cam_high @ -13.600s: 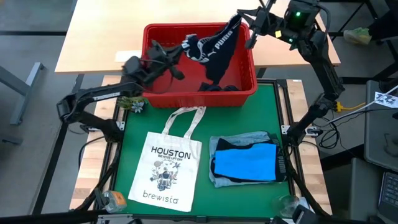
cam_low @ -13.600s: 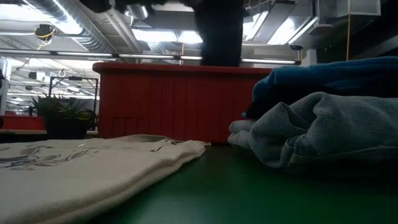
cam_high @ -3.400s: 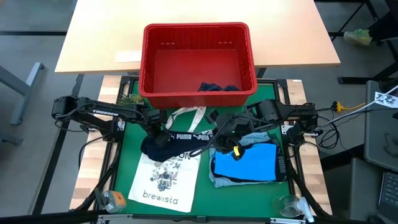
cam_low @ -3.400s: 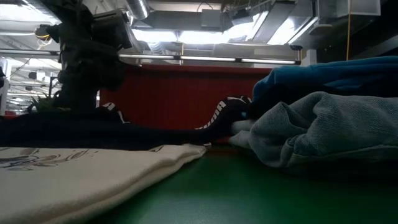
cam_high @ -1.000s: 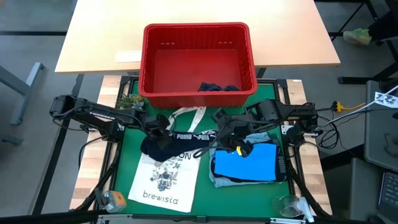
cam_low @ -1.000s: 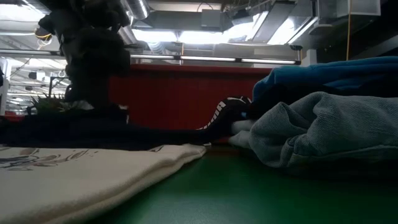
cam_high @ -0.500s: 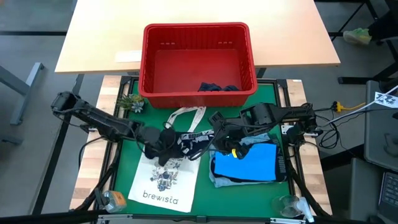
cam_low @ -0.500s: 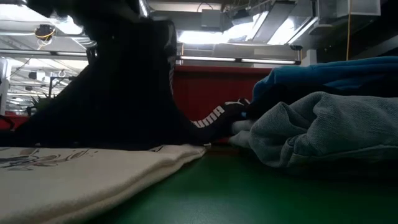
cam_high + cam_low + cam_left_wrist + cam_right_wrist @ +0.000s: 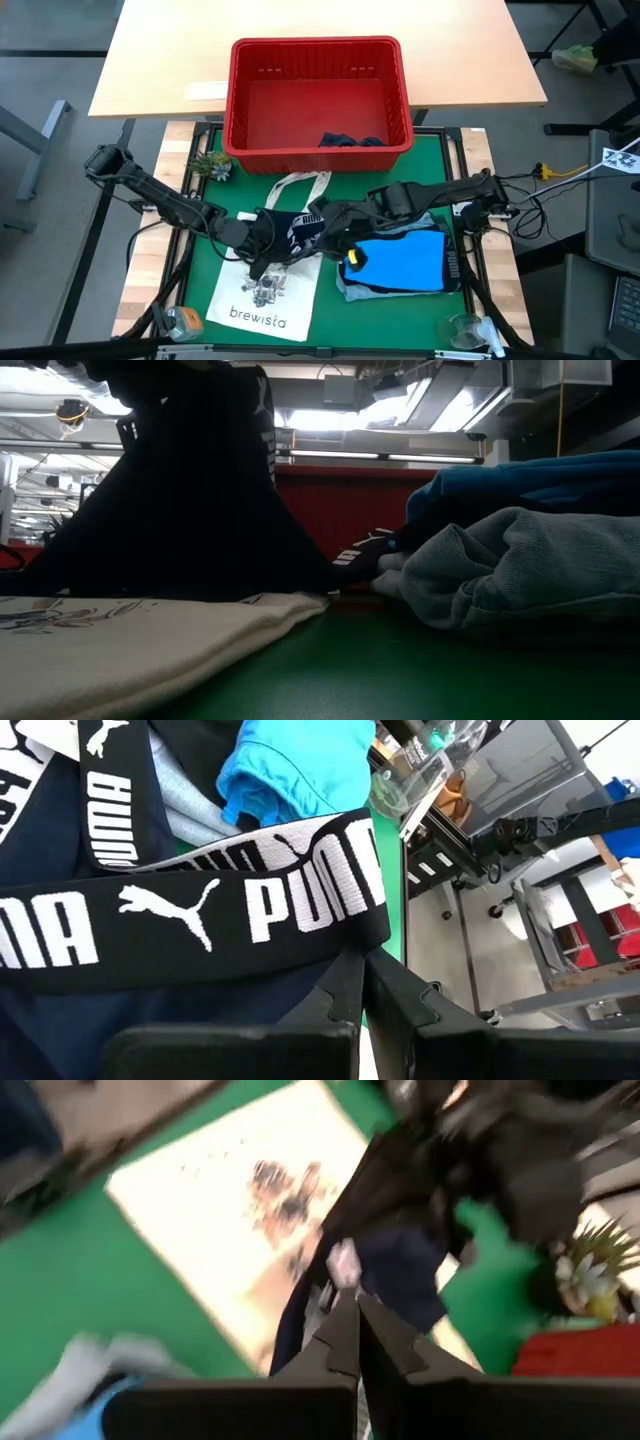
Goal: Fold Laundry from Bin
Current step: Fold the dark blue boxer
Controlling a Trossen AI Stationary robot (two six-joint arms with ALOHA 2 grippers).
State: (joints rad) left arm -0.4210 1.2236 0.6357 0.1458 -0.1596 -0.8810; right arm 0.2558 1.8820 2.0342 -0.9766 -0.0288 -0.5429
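Since a second ago both arms have drawn closer together over the tote bag, and the dark navy garment between them has bunched into a shorter, taller fold; in the low view it now stands as a dark peak instead of lying flat.

Nearest the front edge of the green tabletop lies the white tote bag, printed side up. On its upper half sits the navy garment with a black waistband lettered in white. The left end effector has its fingers pressed together, pinching the garment's left end; in the left wrist view the waistband stretches across just ahead of its closed fingertips. The right end effector is likewise clamped tight on the garment's right end, just beside the left one, and its wrist view shows the dark cloth hanging over the tote bag.

To the right lies a folded stack: a bright blue garment on a soft grey-blue garment.

Farther back stands the red bin, with one dark piece of laundry left in its near right corner. A small plant sits by the bin's left front corner.
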